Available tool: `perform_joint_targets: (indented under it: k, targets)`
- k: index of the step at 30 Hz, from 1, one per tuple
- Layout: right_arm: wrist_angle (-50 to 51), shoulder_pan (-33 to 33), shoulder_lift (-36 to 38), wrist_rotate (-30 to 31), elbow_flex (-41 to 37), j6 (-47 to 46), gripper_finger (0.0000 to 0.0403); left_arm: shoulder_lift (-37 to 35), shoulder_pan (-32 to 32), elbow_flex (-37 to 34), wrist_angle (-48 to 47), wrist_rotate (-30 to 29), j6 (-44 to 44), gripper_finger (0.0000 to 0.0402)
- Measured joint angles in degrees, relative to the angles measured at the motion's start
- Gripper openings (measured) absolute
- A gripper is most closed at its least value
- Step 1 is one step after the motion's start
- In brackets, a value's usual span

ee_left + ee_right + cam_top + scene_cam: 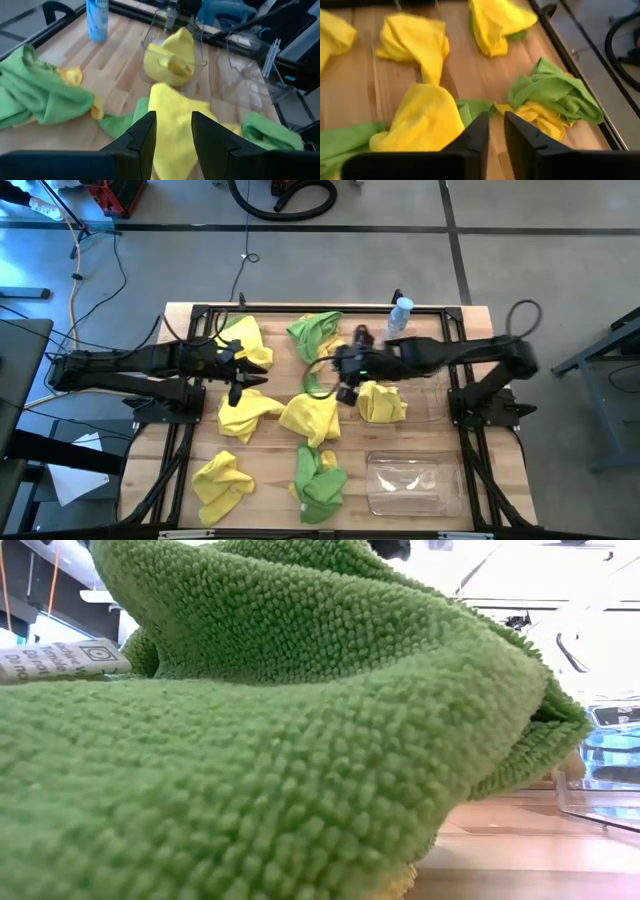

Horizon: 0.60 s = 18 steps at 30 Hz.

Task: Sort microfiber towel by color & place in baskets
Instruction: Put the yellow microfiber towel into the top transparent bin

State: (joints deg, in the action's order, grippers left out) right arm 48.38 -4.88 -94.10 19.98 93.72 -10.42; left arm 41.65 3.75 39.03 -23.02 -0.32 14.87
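Several rumpled towels lie on the wooden table: yellow ones (245, 340) (245, 412) (312, 418) (222, 485), a green one on a yellow one at the far edge (318, 332), and a green one near the front (320, 480), which fills the low view (250, 740). One yellow towel (382, 402) lies in the far clear basket (428, 395); the near basket (412, 480) holds nothing. My left gripper (243, 373) is open and empty between the left yellow towels, facing the middle yellow towel (172, 115). My right gripper (330, 375) hovers over the table's middle, open by a narrow gap and empty (496, 135).
A small blue bottle stands at the far edge by the black metal frame (300, 310). The frame runs around the table. Bare wood shows between the towels and left of the near basket.
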Motion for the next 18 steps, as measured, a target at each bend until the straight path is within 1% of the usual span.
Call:
perform_joint_targets:
  k: [4, 7, 10, 13, 16, 18]
  targets:
    - [7.43, 0.0, -8.65, -5.65, 9.19, 1.81, 0.0124, -1.62, -0.02, 0.0, -2.65, 0.02, 0.04, 0.0113]
    - [9.62, -0.01, -14.25, -9.88, 12.89, 4.6, 0.0162, -2.06, -0.02, 0.0, -3.65, 0.02, 0.91, 0.0113]
    - [10.1, -0.01, -19.17, -11.59, 14.17, 6.55, 0.0193, -2.19, -0.02, 0.0, -4.52, 0.02, 1.06, 0.0113]
    - [10.35, 0.01, -23.25, -11.68, 14.22, 6.36, 0.0215, -2.17, -0.07, 0.0, -5.24, 0.75, 1.05, 0.0113]
    - [10.93, 0.36, -26.56, -12.46, 14.22, 5.34, 0.0229, -2.17, -0.07, 0.0, -5.14, 1.51, 0.92, 0.0113]
    - [10.86, 0.56, -28.49, -14.05, 14.22, 5.34, 0.0231, -2.17, -0.09, 0.0, -5.14, 1.53, 0.98, 0.0113]
